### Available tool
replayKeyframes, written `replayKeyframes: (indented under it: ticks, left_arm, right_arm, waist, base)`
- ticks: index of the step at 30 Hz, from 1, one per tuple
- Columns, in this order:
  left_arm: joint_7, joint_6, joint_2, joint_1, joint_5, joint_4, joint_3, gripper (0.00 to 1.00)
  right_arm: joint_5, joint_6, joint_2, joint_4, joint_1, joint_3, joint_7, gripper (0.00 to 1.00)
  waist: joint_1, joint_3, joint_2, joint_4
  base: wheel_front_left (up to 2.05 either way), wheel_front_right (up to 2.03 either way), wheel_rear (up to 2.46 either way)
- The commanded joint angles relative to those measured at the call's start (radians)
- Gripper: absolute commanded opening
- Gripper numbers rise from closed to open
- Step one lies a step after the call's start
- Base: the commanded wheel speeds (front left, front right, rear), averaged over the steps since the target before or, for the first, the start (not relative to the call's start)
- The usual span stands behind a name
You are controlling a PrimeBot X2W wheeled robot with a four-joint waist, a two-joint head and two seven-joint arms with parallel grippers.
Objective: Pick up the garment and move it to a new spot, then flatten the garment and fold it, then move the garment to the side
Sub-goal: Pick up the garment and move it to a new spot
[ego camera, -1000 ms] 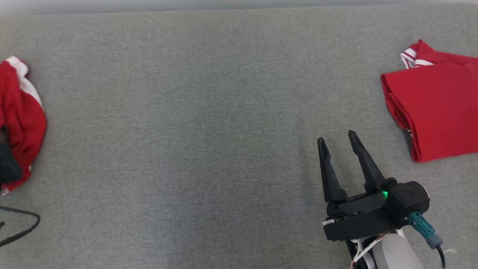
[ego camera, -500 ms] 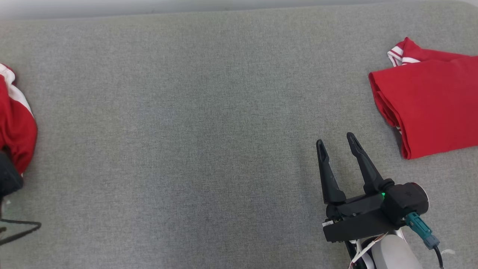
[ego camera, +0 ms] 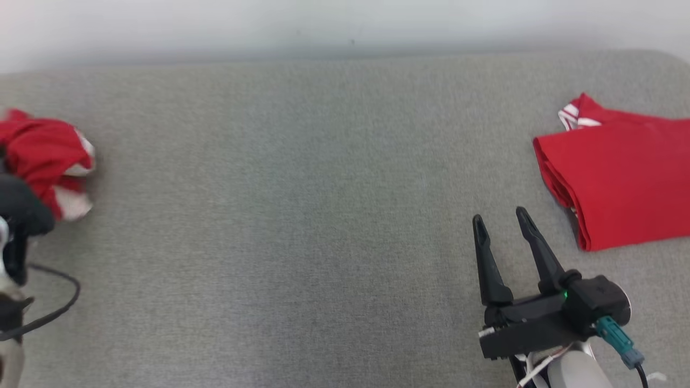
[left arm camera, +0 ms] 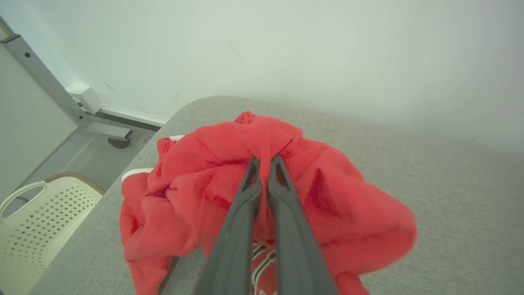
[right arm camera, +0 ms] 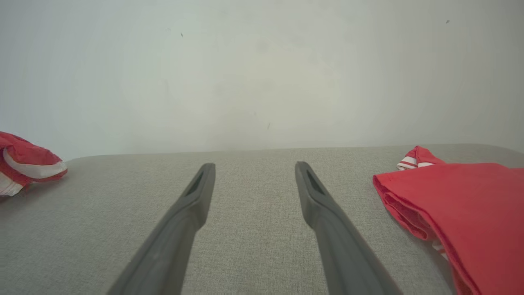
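Note:
The garment [ego camera: 46,153] is a crumpled red piece with white stripes at the far left of the grey padded surface [ego camera: 302,178]. In the left wrist view my left gripper [left arm camera: 264,160] is shut on a raised fold at the top of the garment [left arm camera: 335,200], which hangs bunched around the two fingers. The left arm's dark wrist [ego camera: 21,207] covers part of the cloth in the head view. My right gripper [ego camera: 499,215] stands open over bare surface at the lower right with nothing between its fingers [right arm camera: 196,196]. The garment's edge [right arm camera: 24,164] appears at the far left of the right wrist view.
A second red garment [ego camera: 625,188], folded flat, lies at the right edge, close to the right gripper. A pale wall [ego camera: 345,27] runs behind the surface. Off the surface's left end stand a white perforated basket [left arm camera: 37,213] and a metal frame leg [left arm camera: 49,90]. A black cable [ego camera: 59,307] loops at the lower left.
My left gripper has shut on the garment, and the cloth is now bunched up higher. The head camera has tilted, showing more wall. The right gripper stays open in place.

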Motion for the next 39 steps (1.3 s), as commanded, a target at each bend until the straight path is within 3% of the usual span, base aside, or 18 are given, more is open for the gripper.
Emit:
replayKeyframes:
  ticks: [1, 6, 17, 24, 31, 39]
  left_arm:
    - [-0.017, -0.007, -0.009, -0.026, 0.002, -0.033, -0.021, 0.0]
    - [-0.01, -0.011, -0.052, -0.041, -0.035, -0.143, -0.07, 0.0]
    - [0.102, -0.012, -0.1, 0.036, -0.146, -0.536, -0.196, 0.0]
    - [0.177, -0.008, -0.186, 0.128, -0.18, -0.736, -0.279, 0.0]
    - [0.17, 0.003, -0.248, 0.225, -0.178, -0.752, -0.34, 0.0]
    - [0.116, -0.002, -0.298, 0.349, -0.196, -0.639, -0.4, 0.0]
  right_arm:
    - [0.01, -0.002, -0.001, 0.004, 0.022, -0.009, 0.0, 1.0]
    - [0.016, -0.002, -0.001, 0.003, 0.045, -0.029, 0.0, 1.0]
    - [0.046, -0.002, -0.001, 0.0, 0.076, -0.041, 0.0, 1.0]
    - [0.06, -0.002, -0.001, 0.001, 0.082, -0.043, -0.001, 1.0]
    - [0.074, -0.002, 0.0, 0.011, 0.062, -0.019, 0.0, 1.0]
    - [0.086, -0.002, 0.0, 0.017, 0.053, -0.01, 0.0, 1.0]
  waist:
    - [0.0001, -0.051, 0.0, 0.029]
    - [0.0001, -0.094, 0.0, 0.033]
    - [0.0001, -0.124, 0.0, -0.044]
    - [0.0001, -0.119, 0.0, -0.106]
    - [0.0001, -0.113, 0.0, -0.185]
    - [0.0001, -0.086, 0.0, -0.256]
  base:
    - [0.0, 0.0, 0.0]
    - [0.0, 0.0, 0.0]
    - [0.0, 0.0, 0.0]
    - [0.0, 0.0, 0.0]
    - [0.0, 0.0, 0.0]
    - [0.0, 0.0, 0.0]
